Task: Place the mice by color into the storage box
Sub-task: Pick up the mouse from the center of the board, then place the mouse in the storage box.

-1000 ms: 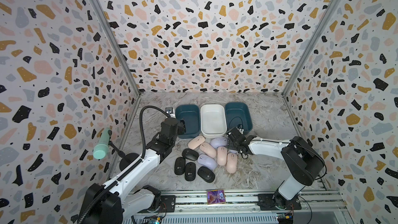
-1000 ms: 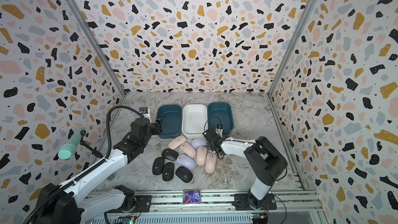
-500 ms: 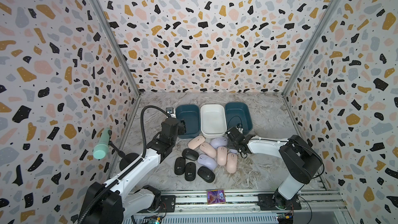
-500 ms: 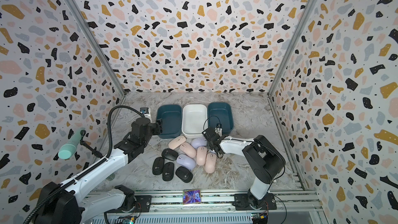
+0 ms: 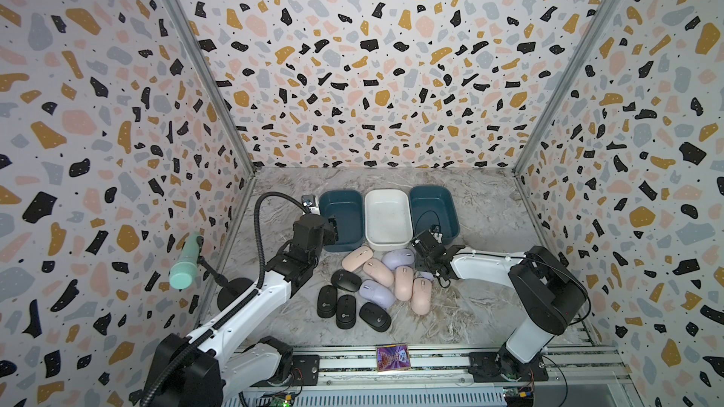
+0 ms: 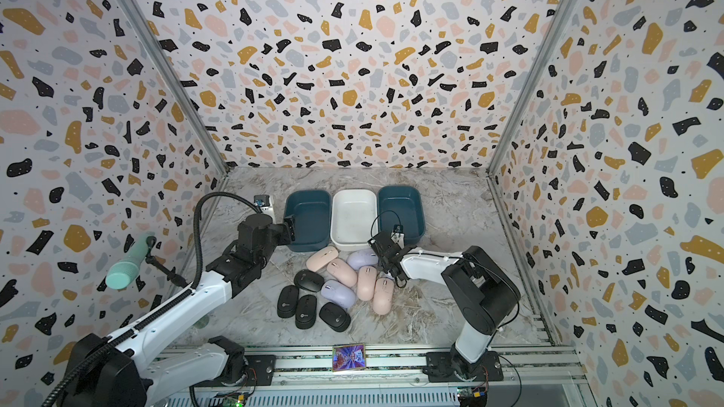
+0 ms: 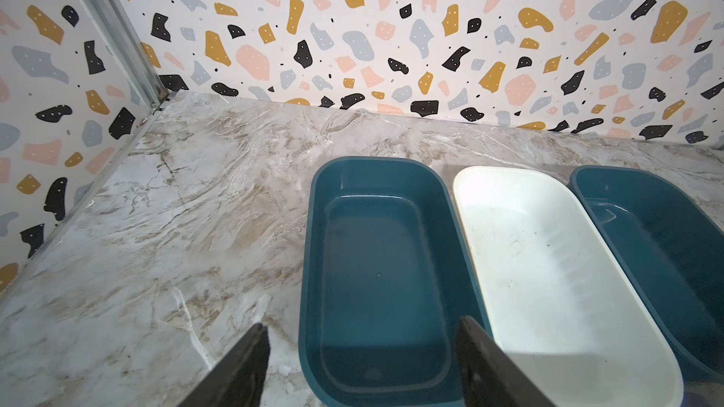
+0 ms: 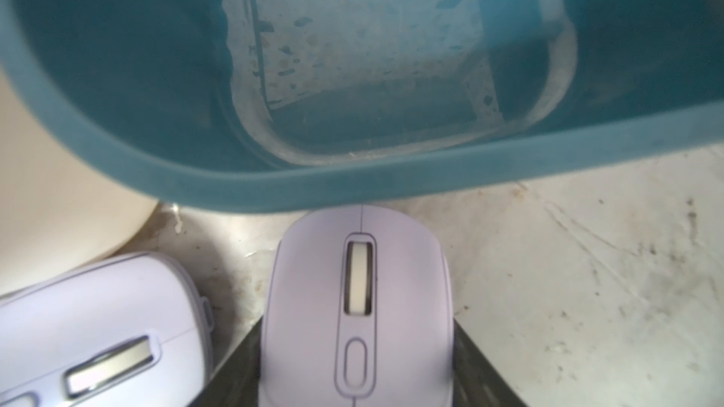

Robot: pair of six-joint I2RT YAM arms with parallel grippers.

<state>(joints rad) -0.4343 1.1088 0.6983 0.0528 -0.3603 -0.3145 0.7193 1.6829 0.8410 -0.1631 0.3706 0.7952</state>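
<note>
step: first pick. All three bins look empty; right gripper has its jaws pressed on both flanks of a lilac mouse, nose pointing at the right teal bin; whether it's off the floor yet, can't tell.
held mouse location: just in front of that bin's near rim, at the right edge of the pile; barely visible under the gripper in a top view.
left gripper: jaws partly apart, nothing between them, hovering at the near end of the left teal bin.
rest of mice: clustered on the marble floor in front of the bins; black mice toward the left arm, pink mice in the middle, two other lilac mice touching the pinks.
next move: judged, lift clear of the rim, carry over the teal bin, release; needs height since the rim is right at the mouse's nose.
risk: smooth domed shell, could slip in a side pinch.
materials: mice matte plastic, oval, scroll wheel in a slot; bins glossy rounded-rectangle plastic, white bin between the two teal; floor marble-print, scuffed.
</note>
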